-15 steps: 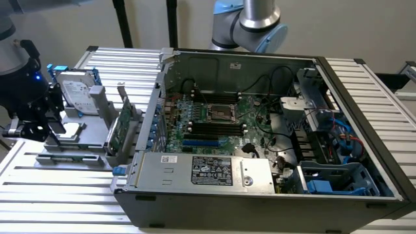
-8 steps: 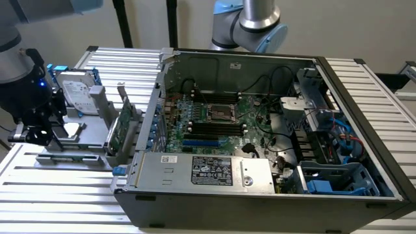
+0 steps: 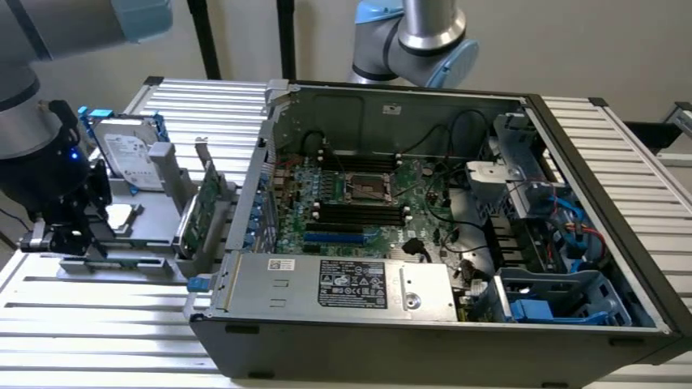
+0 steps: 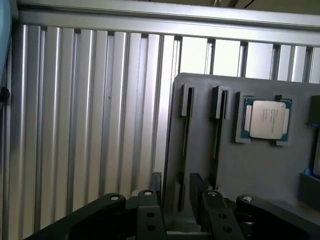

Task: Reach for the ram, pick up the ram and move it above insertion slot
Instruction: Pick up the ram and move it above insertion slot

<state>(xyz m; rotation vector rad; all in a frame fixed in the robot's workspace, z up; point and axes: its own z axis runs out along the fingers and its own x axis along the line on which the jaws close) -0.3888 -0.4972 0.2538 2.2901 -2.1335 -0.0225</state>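
The ram shows edge-on as a thin dark strip standing in a narrow slot of the grey holder. My gripper is open, and its two black fingers stand on either side of that slot, close to the strip without touching it. In the exterior view my gripper hangs low over the grey holder at the exterior view's left, beside the open computer case. The black insertion slots lie on the green motherboard inside the case.
A second narrow slot and a seated processor chip share the holder. A silver hard drive and a tall green card stand upright on it. Cables and a power supply crowd the case. A ribbed metal table lies beneath.
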